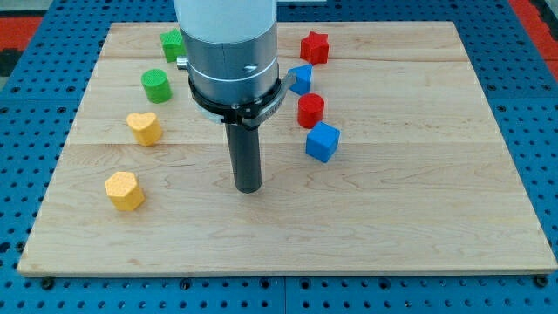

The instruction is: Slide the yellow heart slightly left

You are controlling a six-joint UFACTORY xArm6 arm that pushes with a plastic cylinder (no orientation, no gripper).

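Note:
The yellow heart [144, 127] lies on the wooden board [418, 201] at the view's left, below a green cylinder [155, 85]. My tip [248, 188] rests on the board near the middle, well to the right of the heart and a little lower. It touches no block. A second yellow block [124, 190], a rounded pentagon shape, lies at the lower left, nearer to the tip than the heart is.
A green block [172, 44] sits at the view's top left, partly behind the arm. A red star [314, 47], a blue block [300, 78], a red cylinder [310, 111] and a blue cube [322, 142] stand right of the rod.

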